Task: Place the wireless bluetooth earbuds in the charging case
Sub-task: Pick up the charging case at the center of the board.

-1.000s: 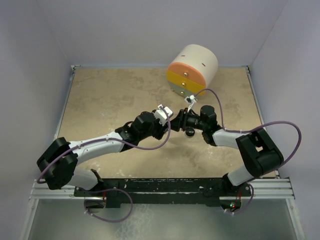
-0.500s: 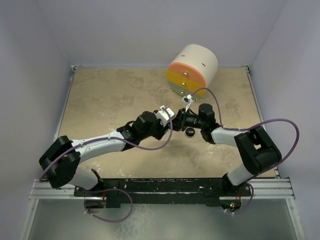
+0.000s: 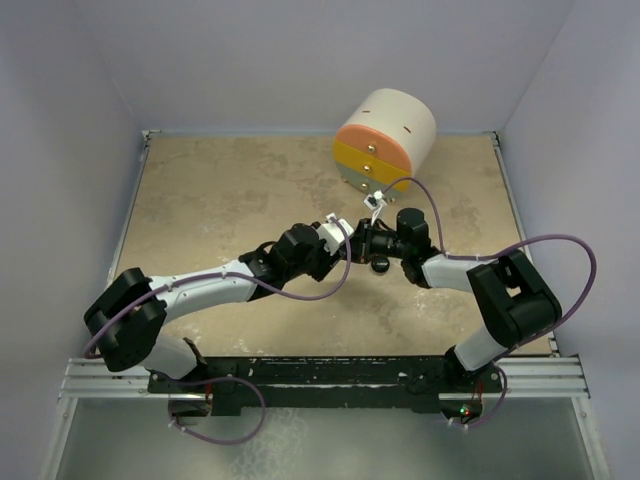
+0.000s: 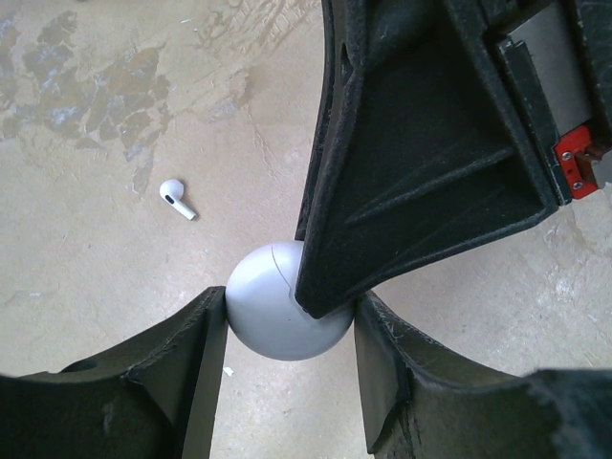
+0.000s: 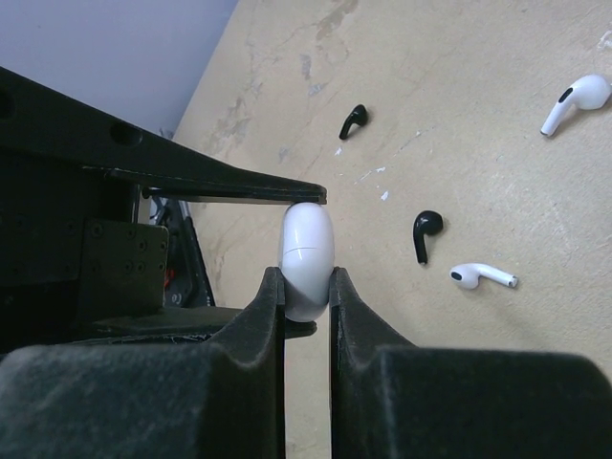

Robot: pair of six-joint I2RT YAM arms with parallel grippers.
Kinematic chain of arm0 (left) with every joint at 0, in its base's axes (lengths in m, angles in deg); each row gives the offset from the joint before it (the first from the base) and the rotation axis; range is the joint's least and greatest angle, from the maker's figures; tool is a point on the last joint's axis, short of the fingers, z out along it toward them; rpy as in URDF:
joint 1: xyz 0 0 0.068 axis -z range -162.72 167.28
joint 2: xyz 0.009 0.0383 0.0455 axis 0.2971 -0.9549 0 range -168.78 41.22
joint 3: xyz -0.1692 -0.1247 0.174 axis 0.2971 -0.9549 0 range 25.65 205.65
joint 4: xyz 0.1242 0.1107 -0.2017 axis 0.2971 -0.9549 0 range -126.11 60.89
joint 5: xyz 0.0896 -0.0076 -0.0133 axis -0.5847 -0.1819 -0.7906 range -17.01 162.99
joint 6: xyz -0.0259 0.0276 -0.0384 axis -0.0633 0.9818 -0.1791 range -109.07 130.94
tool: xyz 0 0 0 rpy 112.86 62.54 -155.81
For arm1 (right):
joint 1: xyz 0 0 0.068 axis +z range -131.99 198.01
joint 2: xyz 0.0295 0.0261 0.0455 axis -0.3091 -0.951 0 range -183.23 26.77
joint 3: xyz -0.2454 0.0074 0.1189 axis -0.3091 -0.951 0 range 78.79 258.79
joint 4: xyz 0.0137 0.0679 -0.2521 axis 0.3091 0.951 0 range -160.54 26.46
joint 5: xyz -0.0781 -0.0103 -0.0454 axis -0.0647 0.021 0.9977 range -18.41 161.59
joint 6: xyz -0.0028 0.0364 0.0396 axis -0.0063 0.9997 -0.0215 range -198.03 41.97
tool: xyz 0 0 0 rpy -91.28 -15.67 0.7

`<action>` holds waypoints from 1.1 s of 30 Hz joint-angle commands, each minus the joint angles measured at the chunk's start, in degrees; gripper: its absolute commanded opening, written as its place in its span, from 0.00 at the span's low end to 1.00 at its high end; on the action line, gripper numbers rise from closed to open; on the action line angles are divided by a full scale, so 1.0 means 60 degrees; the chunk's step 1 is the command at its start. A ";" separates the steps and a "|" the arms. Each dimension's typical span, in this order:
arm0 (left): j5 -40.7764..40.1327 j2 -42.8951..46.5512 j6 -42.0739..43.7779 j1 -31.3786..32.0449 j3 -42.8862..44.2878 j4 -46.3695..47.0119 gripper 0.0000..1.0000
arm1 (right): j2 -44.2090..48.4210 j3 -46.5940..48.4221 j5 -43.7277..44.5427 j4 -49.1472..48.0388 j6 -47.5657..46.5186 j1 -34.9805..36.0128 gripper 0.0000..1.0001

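Observation:
A white rounded charging case [image 5: 306, 258] with a seam round it is pinched between my right gripper's [image 5: 306, 287] two black fingers. My left gripper [image 4: 287, 330] closes on the same case [image 4: 273, 311] crosswise, one finger on each side. In the top view the two grippers meet at mid-table [image 3: 352, 243] and hide the white case. A small black round case [image 3: 380, 264] lies on the table just beside them. Two white earbuds [image 5: 577, 102] [image 5: 481, 276] lie loose on the table; one shows in the left wrist view [image 4: 177, 198].
Two black earbuds [image 5: 354, 120] [image 5: 425, 229] also lie on the table near the white ones. A large cream-and-orange cylindrical drawer unit [image 3: 385, 140] stands at the back, close behind the right gripper. Grey walls ring the table.
The left arm has barely moved, its gripper still tight against the right gripper. The right arm has barely moved.

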 commanded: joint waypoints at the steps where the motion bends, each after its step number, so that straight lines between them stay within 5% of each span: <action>1: 0.0066 0.0082 -0.0182 0.0105 0.0551 0.0666 0.32 | 0.0089 -0.0071 -0.0429 -0.0585 0.0086 0.0076 0.01; 15: -0.0883 0.0323 -0.0521 0.0081 -0.0207 0.0758 0.66 | -0.0121 -0.0147 -0.0495 -0.1205 0.0432 -0.0137 0.00; 21: -0.1290 0.1111 -0.1047 -0.0232 -0.1014 0.0974 0.68 | -0.0363 -0.0170 -0.0573 -0.1356 0.0332 -0.0618 0.00; 27: 0.0152 0.2384 -0.2895 -0.2034 -0.2522 0.2274 0.69 | -0.0704 -0.0027 -0.0704 -0.1294 -0.0134 -0.0956 0.00; 33: 0.0525 0.1506 -0.4729 -0.2225 -0.2268 0.2939 0.66 | -0.0932 0.0084 -0.0823 -0.1438 -0.0282 -0.1035 0.00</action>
